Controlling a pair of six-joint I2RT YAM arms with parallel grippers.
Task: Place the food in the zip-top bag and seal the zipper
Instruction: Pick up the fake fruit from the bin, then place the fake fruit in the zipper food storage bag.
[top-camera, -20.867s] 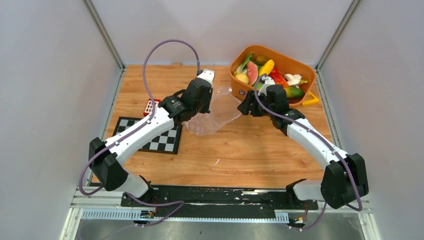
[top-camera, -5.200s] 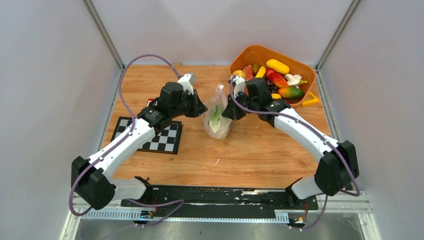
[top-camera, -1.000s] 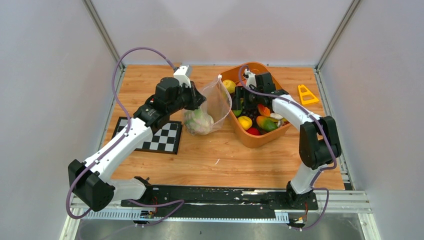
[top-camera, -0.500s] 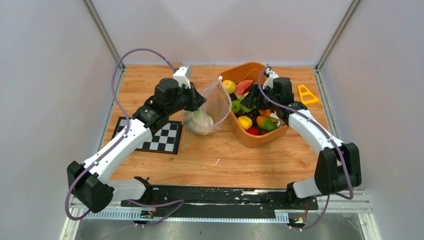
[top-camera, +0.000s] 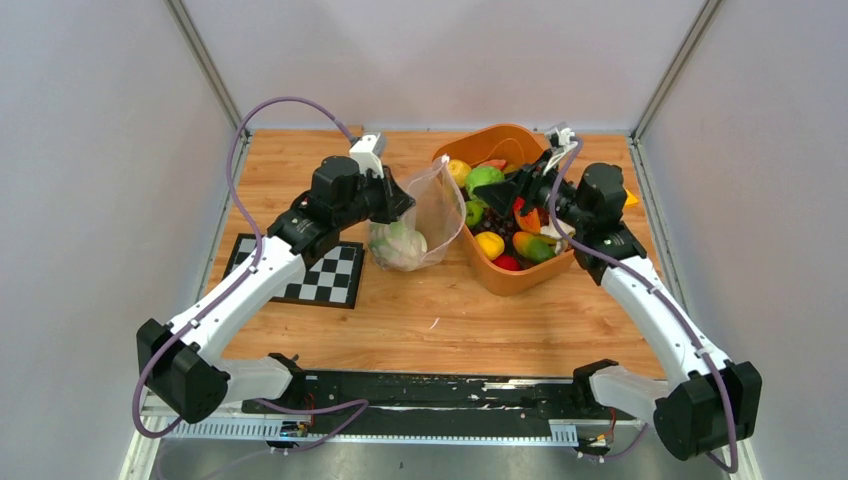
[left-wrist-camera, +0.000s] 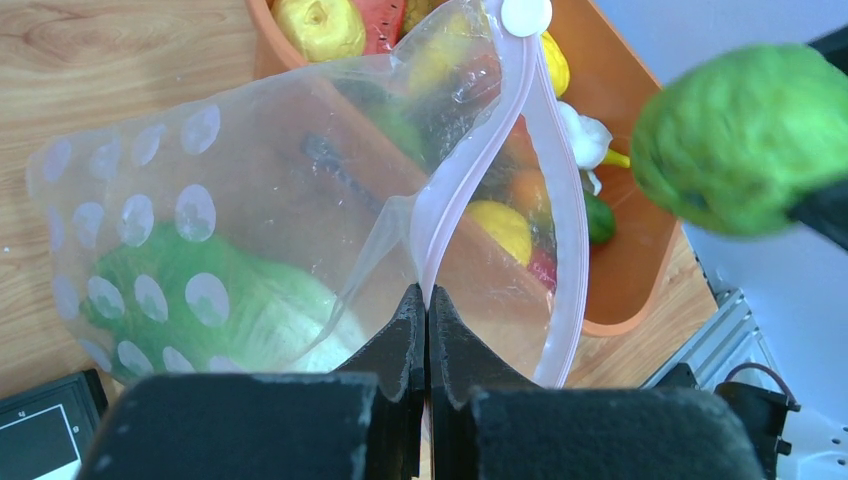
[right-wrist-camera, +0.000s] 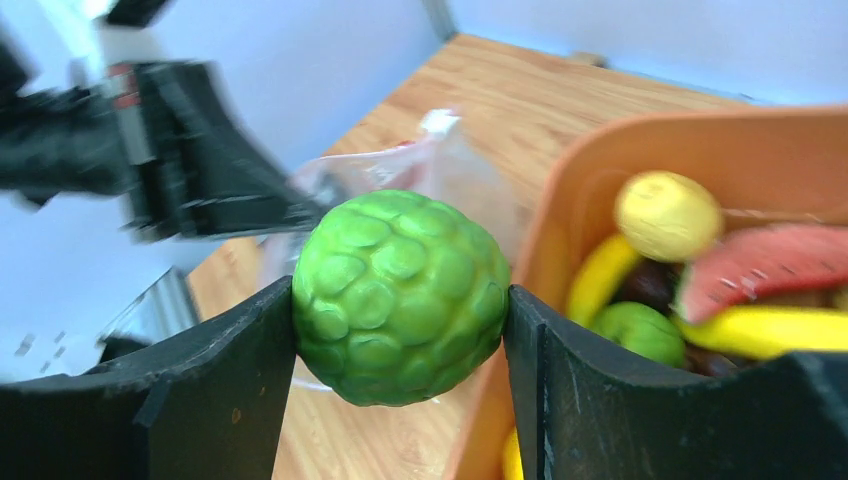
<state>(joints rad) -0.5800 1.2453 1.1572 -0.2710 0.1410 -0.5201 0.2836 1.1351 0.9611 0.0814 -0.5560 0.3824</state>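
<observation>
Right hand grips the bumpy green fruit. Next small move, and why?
Probably carry the green fruit left to the mouth of the bag: the right hand holds it over the basket, and the left hand pinches the zipper, so the bag gapes open.

bright even light, soft shadows; right wrist background motion-blurred.

The zip-top bag (left-wrist-camera: 150, 200) is clear with pale round dots, its zipper (left-wrist-camera: 518, 70) pinkish, and the cabbage (left-wrist-camera: 260, 300) inside is light green. The round fruit (right-wrist-camera: 400, 295) is bright green with a scaly pattern, the basket (top-camera: 520, 280) orange, the checkerboard (top-camera: 320, 275) black and white.
</observation>
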